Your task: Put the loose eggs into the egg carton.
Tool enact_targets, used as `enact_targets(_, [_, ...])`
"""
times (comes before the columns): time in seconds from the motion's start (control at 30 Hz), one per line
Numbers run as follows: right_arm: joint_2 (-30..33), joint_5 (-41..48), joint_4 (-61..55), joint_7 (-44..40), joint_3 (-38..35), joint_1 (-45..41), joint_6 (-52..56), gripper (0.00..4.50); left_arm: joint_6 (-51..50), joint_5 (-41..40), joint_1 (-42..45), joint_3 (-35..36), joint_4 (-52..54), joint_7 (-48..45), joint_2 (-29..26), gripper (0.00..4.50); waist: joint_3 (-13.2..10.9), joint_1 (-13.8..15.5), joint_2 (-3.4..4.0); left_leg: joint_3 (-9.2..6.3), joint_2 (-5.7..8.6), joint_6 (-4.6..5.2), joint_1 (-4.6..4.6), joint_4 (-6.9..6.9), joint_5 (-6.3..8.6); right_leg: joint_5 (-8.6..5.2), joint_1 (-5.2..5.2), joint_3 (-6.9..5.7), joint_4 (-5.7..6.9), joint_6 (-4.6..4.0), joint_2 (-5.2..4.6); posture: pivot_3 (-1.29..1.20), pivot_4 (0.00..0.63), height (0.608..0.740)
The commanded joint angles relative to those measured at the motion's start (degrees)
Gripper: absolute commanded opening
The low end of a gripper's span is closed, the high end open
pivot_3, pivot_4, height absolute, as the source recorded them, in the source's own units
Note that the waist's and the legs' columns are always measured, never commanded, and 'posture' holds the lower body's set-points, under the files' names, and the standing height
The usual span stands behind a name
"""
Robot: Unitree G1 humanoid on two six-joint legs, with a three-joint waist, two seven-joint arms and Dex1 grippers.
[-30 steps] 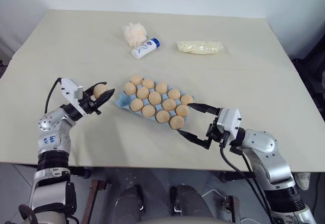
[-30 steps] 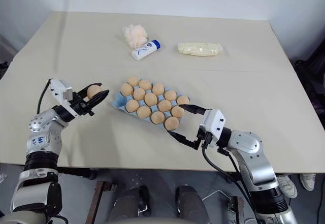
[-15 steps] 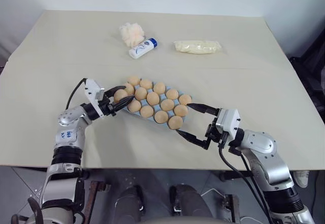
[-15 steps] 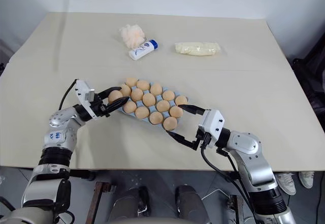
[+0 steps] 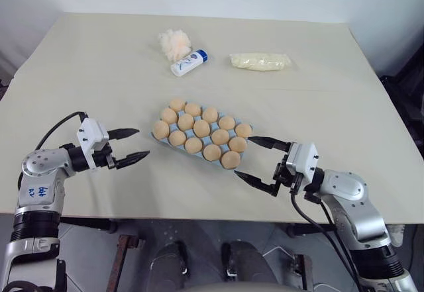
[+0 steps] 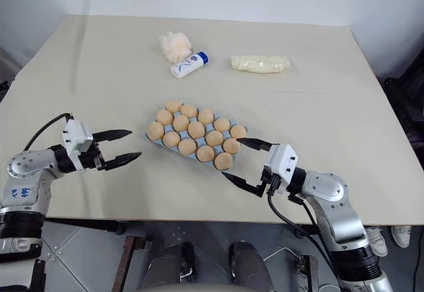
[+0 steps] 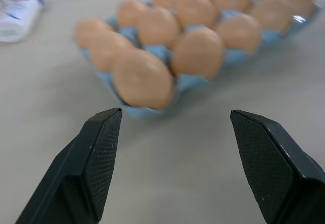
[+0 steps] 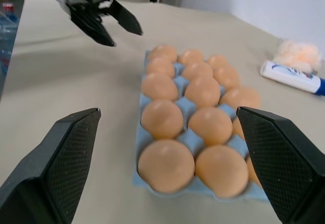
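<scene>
The light blue egg carton (image 7: 190, 82) lies mid-table, and tan-orange eggs (image 5: 160, 129) sit in its cups, several to a row. Loose eggs are out of view. My left gripper (image 5: 141, 142) hovers left of the carton, a short gap from its left corner egg, open and empty; its fingers (image 7: 104, 148) frame that corner in the left wrist view. My right gripper (image 5: 243, 155) is open and empty at the carton's near right corner, beside the egg there (image 5: 230, 159). The right wrist view looks along the full carton toward the left gripper (image 8: 122, 27).
At the back of the table lie a cream-white puff (image 5: 175, 42), a white tube with a blue cap (image 5: 189, 62) and a pale yellow packet (image 5: 260, 61). Bare table surface lies left of the carton and along the near edge.
My left gripper carried an egg to the carton's left corner, set it in the cup, opened, and drew back to the left empty. The right gripper stayed put.
</scene>
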State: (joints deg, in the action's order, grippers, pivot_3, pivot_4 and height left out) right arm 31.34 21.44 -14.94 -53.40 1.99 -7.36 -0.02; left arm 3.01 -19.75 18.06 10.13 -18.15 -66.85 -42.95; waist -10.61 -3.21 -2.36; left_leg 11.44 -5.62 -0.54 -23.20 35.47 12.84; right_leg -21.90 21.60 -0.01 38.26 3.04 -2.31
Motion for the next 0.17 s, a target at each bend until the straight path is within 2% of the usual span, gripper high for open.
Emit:
enact_targets(0.03, [1.03, 1.32, -0.03, -0.86, -2.27, 0.46, -0.59, 4.50, 0.12, -0.37, -3.01, 0.56, 4.92, -0.55, -1.35, 3.63, 0.00, -0.04, 0.01, 0.00, 0.00, 0.00, 0.00, -0.06, 0.00, 0.00, 0.00, 0.00, -0.07, 0.00, 0.00, 0.00, 0.150, 0.740])
enact_targets(0.17, [1.18, 1.48, 0.50, -0.63, -3.22, 0.74, -0.37, 4.50, 0.18, -0.13, -5.00, 1.37, 6.81, 1.71, -0.90, 3.63, 0.00, -0.17, 0.01, 0.00, 0.00, 0.18, 0.00, -0.20, -0.12, -0.01, 0.00, 0.00, -0.18, -0.01, 0.02, 0.00, 0.150, 0.740])
